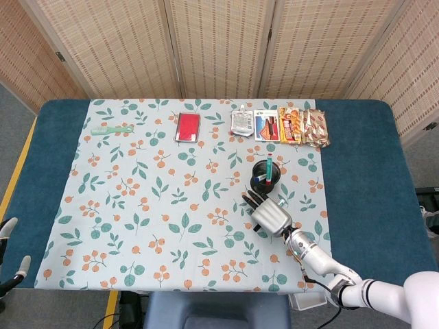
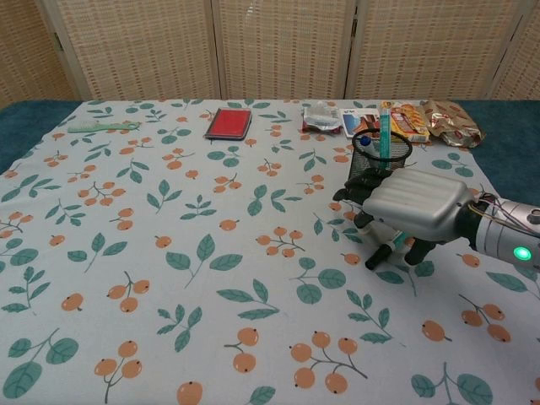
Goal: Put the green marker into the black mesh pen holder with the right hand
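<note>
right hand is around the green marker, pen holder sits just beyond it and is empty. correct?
Not empty. The chest view shows the black mesh pen holder already holding pens. The rest stands: the right hand is around the green marker, just short of the holder.

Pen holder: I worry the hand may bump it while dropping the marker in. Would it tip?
Possibly. The pen holder is mesh, so probably light, and tall pens stand in it. It sits just beyond the right hand, so a nudge might slide or tip it.
</note>
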